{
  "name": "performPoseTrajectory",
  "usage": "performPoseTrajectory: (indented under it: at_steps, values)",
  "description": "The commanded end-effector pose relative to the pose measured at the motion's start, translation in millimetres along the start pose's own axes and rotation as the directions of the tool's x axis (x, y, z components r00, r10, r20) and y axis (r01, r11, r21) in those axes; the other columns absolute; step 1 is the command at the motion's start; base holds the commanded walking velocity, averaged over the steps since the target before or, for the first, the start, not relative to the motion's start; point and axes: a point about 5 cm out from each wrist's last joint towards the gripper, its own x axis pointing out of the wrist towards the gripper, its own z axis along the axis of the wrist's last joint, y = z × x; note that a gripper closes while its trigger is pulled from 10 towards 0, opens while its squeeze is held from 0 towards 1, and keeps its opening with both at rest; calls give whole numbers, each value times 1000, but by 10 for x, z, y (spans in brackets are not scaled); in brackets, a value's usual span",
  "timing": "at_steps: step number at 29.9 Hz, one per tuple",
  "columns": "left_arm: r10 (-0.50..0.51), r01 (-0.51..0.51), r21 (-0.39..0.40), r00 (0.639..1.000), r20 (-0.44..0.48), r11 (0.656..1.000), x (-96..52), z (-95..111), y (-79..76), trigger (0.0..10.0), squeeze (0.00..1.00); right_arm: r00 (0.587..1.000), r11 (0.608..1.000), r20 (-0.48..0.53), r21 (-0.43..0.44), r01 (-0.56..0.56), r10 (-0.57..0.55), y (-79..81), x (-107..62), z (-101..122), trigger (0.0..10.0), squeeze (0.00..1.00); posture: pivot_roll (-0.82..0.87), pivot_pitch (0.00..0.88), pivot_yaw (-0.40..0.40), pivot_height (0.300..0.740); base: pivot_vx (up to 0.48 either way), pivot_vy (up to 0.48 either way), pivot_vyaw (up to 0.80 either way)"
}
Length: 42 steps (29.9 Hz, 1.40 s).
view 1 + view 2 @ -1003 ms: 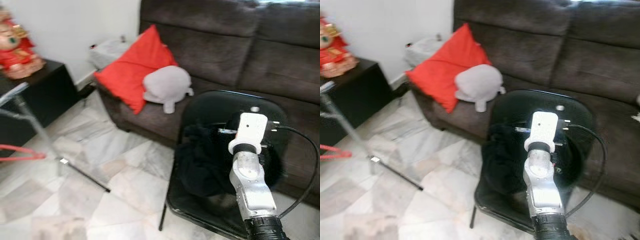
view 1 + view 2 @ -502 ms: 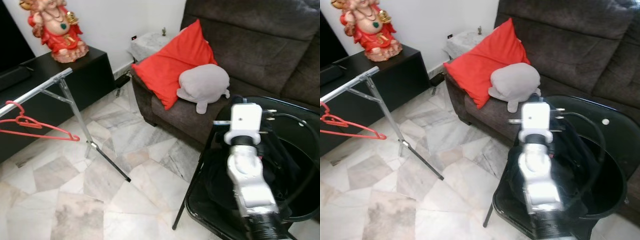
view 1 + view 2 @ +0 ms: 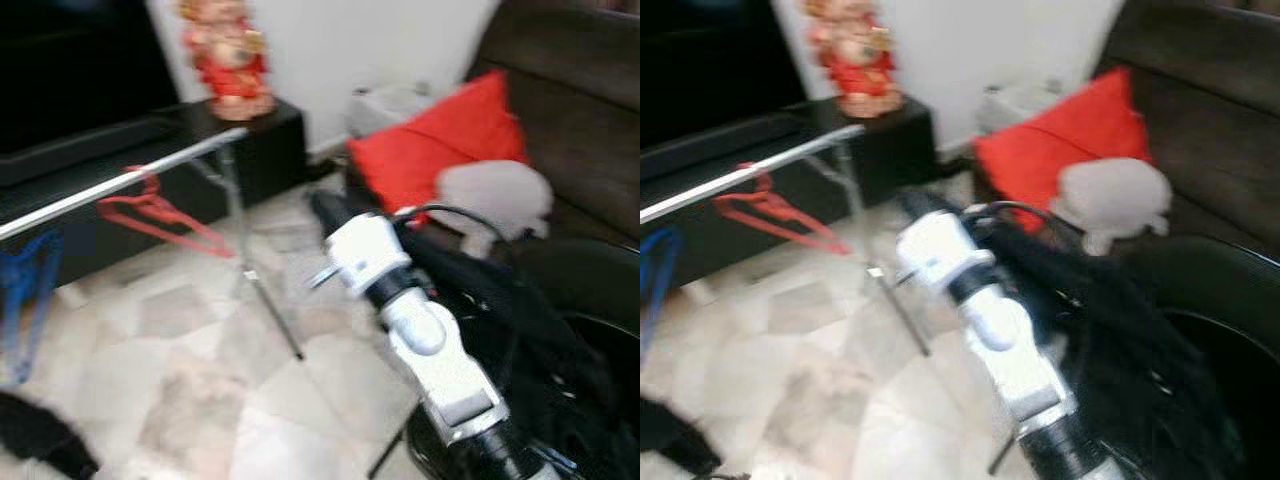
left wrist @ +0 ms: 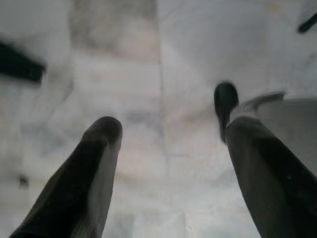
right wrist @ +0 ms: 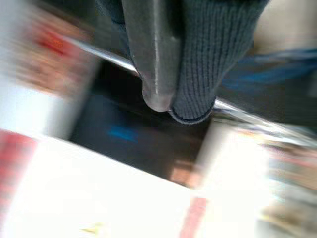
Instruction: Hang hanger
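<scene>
Two hangers, red hanger [image 3: 158, 215] and blue hanger [image 3: 25, 290], already on rail [image 3: 120, 182]; right gripper [image 5: 168, 74] clamped on dark knit garment [image 5: 218, 44], unhung; left gripper [image 4: 168, 144] wide, idle.

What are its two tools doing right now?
Left tool: open, empty, hanging above the marble floor.
Right tool: shut on dark knitted cloth.
</scene>
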Motion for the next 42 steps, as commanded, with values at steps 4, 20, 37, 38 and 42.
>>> performPoseTrajectory:
  at_steps: [4,20,37,38,42]
  values:
    - [-5,5,-10,999,-38,1000,-32,-109,0,10000,0,989,986,110,127,-109,95,95,13,191,10000,0,-17,77,63,740,0,0,359]
    - [-8,7,-12,997,-72,1000,-49,-196,-57,10000,0,842,778,-259,326,537,-472,-639,-515,-566,10000,0,-16,85,63,740,0,0,0]
    - [15,-17,-25,994,-104,1000,-94,-273,61,10000,0,505,539,-689,194,819,-519,-404,-1158,-1423,10000,0,-9,94,68,740,0,0,0]
    - [15,-18,-31,994,-104,999,-94,-273,59,10000,0,505,539,-692,195,819,-517,-396,-1156,-1430,10000,0,-9,94,68,740,0,0,0]
    - [29,-34,-48,994,-104,998,-84,-259,54,10000,0,506,544,-695,194,816,-511,-371,-1149,-1450,10000,0,-9,95,67,740,0,0,0]
